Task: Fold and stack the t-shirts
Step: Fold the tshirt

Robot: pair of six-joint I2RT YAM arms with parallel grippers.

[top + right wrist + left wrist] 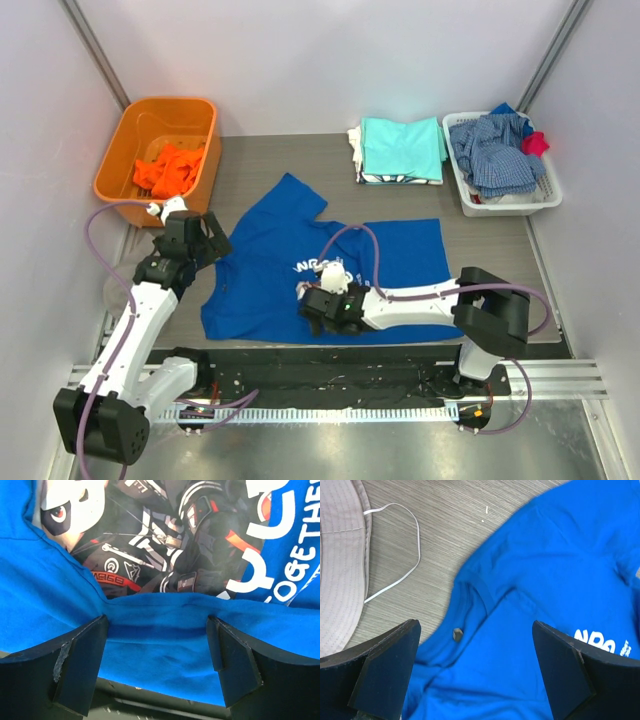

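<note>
A royal blue t-shirt (290, 250) with a white-and-dark chest print lies spread in the middle of the table. My left gripper (207, 240) is open well above its left edge; in the left wrist view (475, 672) the shirt's collar area (530, 570) lies under the open jaws. My right gripper (318, 305) is open at the shirt's near hem. In the right wrist view (157, 655) its fingers (80, 665) straddle a raised fold of blue cloth (160, 625) below the print (165, 535). A folded stack topped by an aqua shirt (402, 148) lies at the back.
An orange bin (140, 130) holding orange cloth (168, 170) stands back left. A white basket (470, 195) with a checked garment (497, 155) and a small red cloth (537, 142) stands back right. A pale stitched fabric piece (340, 565) and a white cord (412, 540) lie beside the left gripper.
</note>
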